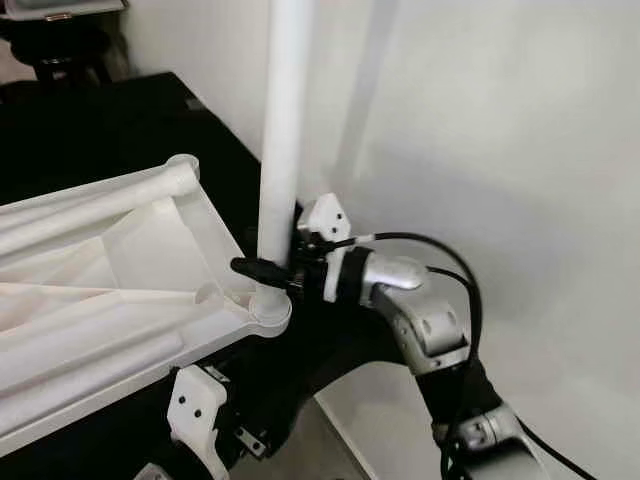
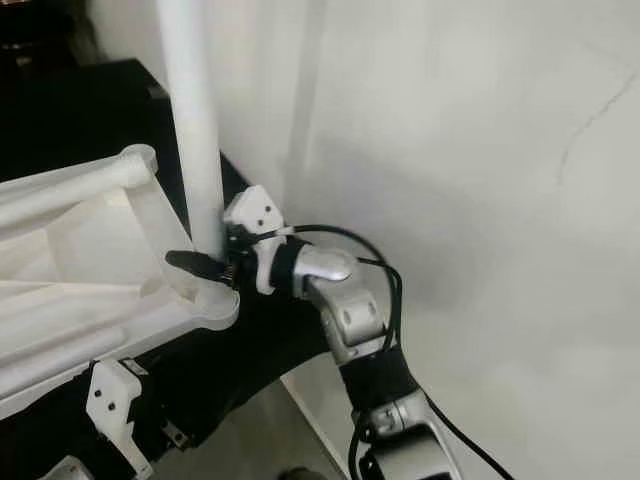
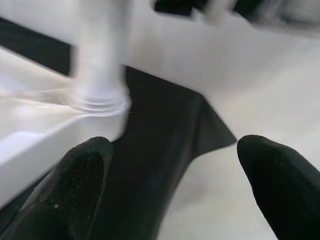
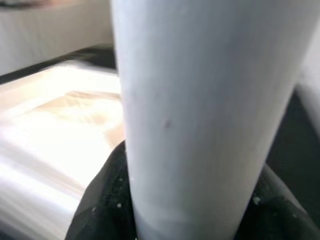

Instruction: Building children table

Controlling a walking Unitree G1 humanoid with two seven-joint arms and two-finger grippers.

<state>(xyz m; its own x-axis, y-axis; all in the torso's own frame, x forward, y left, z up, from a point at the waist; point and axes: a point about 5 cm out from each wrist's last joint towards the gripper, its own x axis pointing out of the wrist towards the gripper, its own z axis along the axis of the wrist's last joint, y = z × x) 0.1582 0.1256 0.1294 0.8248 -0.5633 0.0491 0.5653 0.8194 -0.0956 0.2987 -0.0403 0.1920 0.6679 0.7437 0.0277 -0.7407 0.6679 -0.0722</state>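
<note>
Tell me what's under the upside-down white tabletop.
The tabletop lies on a black surface, which shows past its edges. The left gripper sits below its near corner, fingers open. What lies beneath the tabletop's middle is covered. The right gripper clamps the upright leg.

Head views bright and fairly sharp — white wall [image 1: 520,130] evenly lit, soft shadow of table leg [image 1: 285,150] on it at upper centre. Glare washes out white tabletop [image 1: 90,290] at left. Upper left corner dark. Left wrist view motion-blurred; right wrist view out of focus — leg very close.
</note>
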